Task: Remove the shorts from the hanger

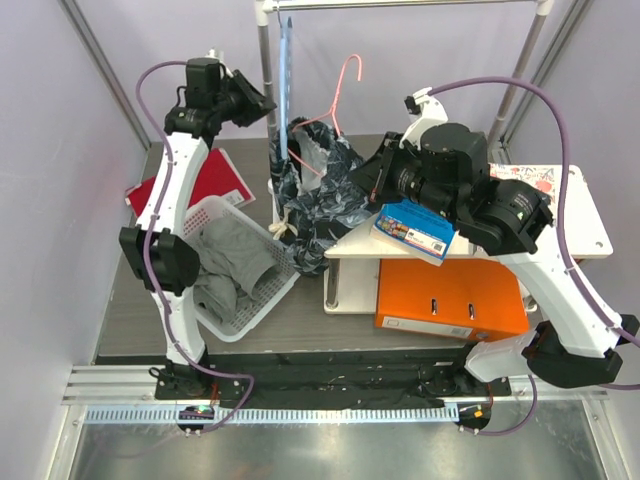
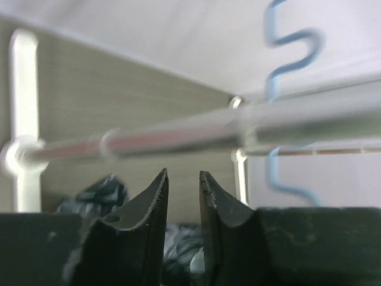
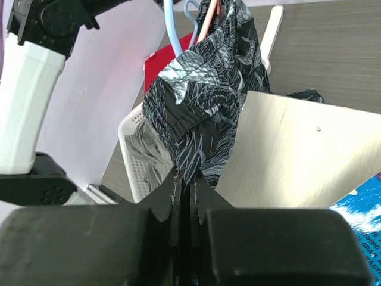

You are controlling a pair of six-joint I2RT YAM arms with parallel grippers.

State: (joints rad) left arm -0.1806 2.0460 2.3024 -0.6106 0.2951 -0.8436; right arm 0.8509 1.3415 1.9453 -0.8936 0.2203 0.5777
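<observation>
Black, grey-marbled fabric of the shorts (image 1: 318,195) hangs bunched on the pink hanger (image 1: 340,95) above the middle of the worktop (image 1: 300,310). It sits between the white basket (image 1: 215,205) holding a grey garment (image 1: 235,255) and the white shelf unit (image 1: 580,225), and the hanger's hook sticks up above the cloth beside a light-blue hanger (image 1: 284,80). My right gripper (image 3: 186,179) has its jaws pinched tight on a fold at the lower edge of the shorts, while my left gripper (image 2: 183,176) is up by the metal rail (image 2: 178,134), its jaws narrowly apart with nothing between them.
</observation>
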